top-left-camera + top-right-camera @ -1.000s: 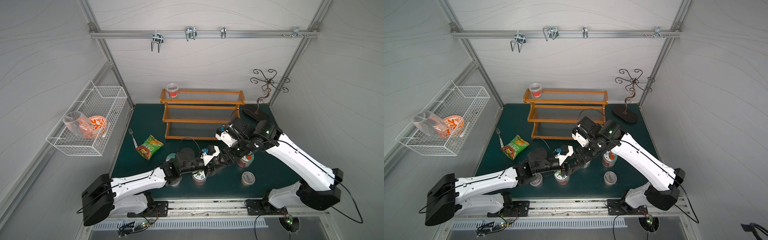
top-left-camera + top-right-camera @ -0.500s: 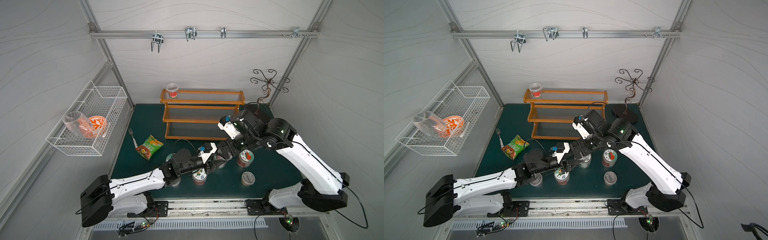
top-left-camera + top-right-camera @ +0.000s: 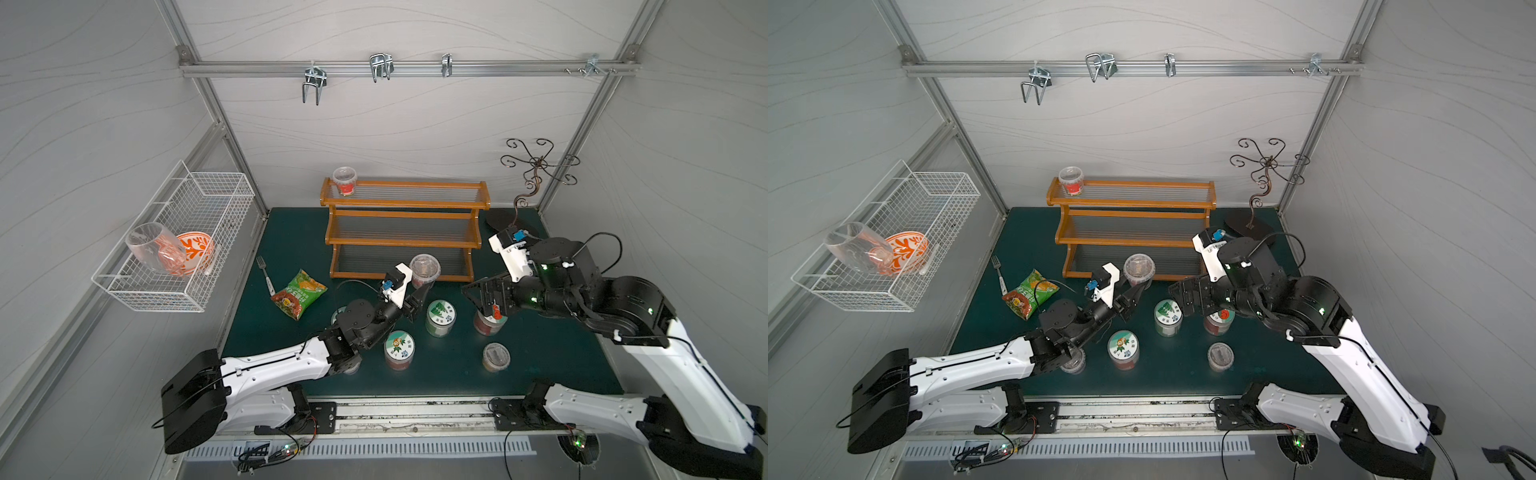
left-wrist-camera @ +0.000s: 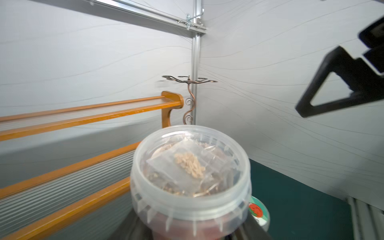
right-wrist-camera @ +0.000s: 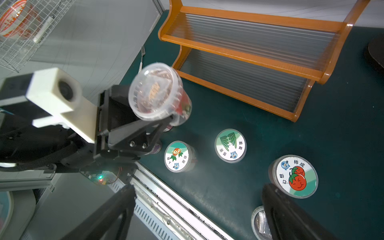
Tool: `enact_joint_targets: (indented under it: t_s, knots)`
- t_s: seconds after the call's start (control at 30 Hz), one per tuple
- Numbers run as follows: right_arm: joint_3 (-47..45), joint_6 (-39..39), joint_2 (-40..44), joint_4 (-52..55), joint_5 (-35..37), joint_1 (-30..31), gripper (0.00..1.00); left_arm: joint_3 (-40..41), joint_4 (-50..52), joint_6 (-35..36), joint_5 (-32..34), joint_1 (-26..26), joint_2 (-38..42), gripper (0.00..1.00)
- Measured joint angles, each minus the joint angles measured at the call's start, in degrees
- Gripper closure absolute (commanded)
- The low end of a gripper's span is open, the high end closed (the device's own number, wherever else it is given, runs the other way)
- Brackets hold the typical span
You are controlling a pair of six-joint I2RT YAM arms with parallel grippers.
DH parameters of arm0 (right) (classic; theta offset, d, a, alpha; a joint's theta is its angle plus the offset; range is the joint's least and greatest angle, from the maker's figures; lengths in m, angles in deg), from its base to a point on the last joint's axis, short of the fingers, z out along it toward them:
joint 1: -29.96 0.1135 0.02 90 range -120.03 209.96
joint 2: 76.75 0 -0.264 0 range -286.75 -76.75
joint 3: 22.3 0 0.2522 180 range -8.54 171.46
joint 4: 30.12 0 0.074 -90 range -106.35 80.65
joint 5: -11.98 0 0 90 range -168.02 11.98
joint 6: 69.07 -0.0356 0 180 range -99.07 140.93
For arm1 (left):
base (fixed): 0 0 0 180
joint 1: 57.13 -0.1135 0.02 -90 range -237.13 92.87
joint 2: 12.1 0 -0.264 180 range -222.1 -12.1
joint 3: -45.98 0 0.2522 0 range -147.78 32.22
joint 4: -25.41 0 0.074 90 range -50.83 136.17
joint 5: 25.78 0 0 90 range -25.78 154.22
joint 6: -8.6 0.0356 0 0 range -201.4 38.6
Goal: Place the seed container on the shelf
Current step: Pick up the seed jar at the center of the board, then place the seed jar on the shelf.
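Both top views: left gripper (image 3: 417, 291) clenched on the lower body of the seed container (image 3: 424, 266), a clear tub, lid up, roughly upright. Carried clear of the table (image 3: 540, 357), just before the front rail of the lowest tier of the shelf (image 3: 403, 203), right of its middle. Shelf at the far edge of the table, with a small red-filled tub (image 3: 345, 180) already at the left end of the top tier. Right gripper (image 3: 478, 298) released, jaws spread wide and empty, drawn off toward the right edge above the tomato-lid jar (image 3: 488, 324). Change over the last second: both grippers together at the seed container then; right one now let go and backed away, left one closed tight and raised toward the shelf. Reads as a finished handover, right to left. Left wrist view: seed container (image 4: 190, 172) filling the lower frame, seed packet (image 4: 187, 166) visible through the lid. Shelf (image 4: 83, 116) close behind; one open finger (image 4: 342, 83) of the right gripper well apart from it; own jaws hidden beneath. Right wrist view: seed container (image 5: 154, 91) pinched by the left gripper's dark fingers (image 5: 135, 133), slightly blurred, so probably in motion. Own fingers wide apart, nothing between. Meaning for the task: seed container now with the left arm alone, not yet on any tier. Likely next: a short carry over a tier, then a set-down.
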Motion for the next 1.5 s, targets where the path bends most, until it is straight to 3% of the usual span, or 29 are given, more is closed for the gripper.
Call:
enact_joint_targets:
  t_s: [0.6,1.0,1.5]
  knots:
    - [-12.26,-2.86,3.17,-2.05,-3.52,-1.09,0.01,-18.38,-1.42,-0.46,10.99,-14.12,-15.34,0.53]
    - [-13.84,-2.82,3.37,-2.47,-5.75,-1.97,0.01,-28.41,3.56,-3.54,12.15,-20.85,-23.80,0.52]
    - [-14.14,-2.80,3.28,-2.84,-6.91,-2.99,0.01,-37.13,10.62,-4.68,10.54,-25.07,-31.19,0.51]
